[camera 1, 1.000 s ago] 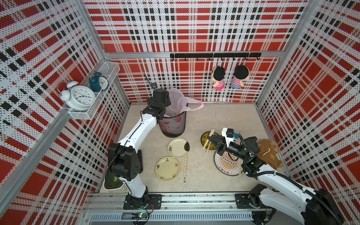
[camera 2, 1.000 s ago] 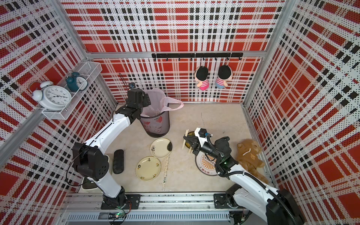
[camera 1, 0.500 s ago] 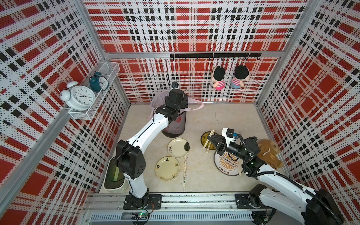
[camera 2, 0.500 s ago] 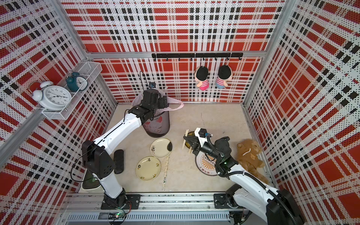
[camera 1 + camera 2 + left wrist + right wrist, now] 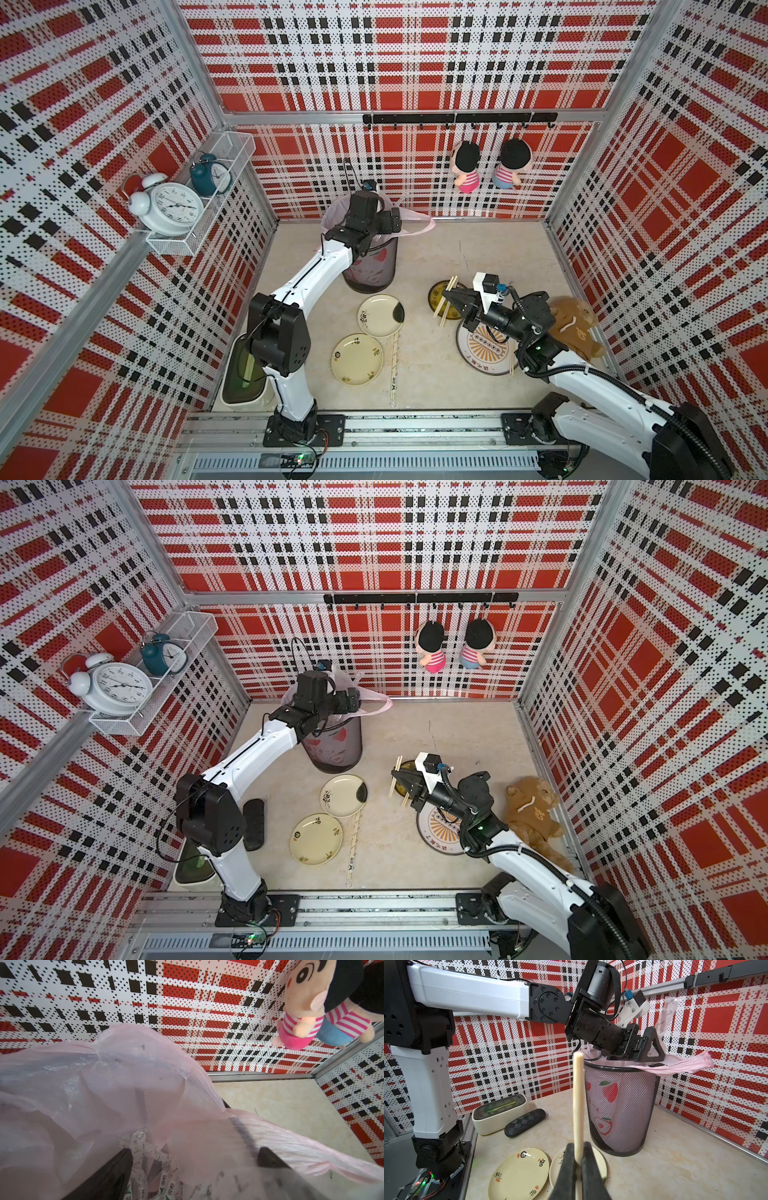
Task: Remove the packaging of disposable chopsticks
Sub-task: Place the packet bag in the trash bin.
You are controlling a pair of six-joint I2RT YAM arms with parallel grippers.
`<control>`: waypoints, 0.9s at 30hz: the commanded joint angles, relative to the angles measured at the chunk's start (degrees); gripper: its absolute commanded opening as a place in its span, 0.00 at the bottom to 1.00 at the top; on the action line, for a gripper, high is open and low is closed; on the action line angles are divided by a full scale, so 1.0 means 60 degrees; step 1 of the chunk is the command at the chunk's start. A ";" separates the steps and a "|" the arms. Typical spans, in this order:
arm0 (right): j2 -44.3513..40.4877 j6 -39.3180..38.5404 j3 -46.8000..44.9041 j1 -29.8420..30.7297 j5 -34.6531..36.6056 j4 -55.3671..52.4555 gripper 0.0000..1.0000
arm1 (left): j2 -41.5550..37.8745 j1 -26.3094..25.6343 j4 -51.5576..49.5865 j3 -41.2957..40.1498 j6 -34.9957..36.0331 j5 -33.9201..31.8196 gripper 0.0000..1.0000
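Clear plastic sleeves (image 5: 145, 1159) sit crumpled in the pink-lined bin (image 5: 374, 278) under the spread left gripper (image 5: 194, 1150), right gripper (image 5: 576, 1159) pinches bare chopsticks (image 5: 578, 1095), but 1 wrapped pair (image 5: 394, 370) left nr front edge of table (image 5: 449, 386).

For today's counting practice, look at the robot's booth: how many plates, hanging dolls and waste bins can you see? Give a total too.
Plates: 4
Hanging dolls: 2
Waste bin: 1
Total: 7
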 commanded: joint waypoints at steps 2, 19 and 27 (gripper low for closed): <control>0.0002 -0.0144 0.0034 -0.0065 0.0119 0.0083 0.00 | -0.0707 -0.0012 0.0247 -0.0401 -0.0005 0.0056 0.98; 0.0076 -0.0159 0.0069 -0.0057 0.0145 0.0040 0.00 | -0.2292 0.1067 0.0170 -0.1306 -0.0564 -0.1536 0.25; 0.0066 -0.0159 0.0068 -0.0065 0.0159 0.0010 0.00 | -0.1553 0.1019 -0.0313 -0.0587 -0.0440 -0.0945 0.76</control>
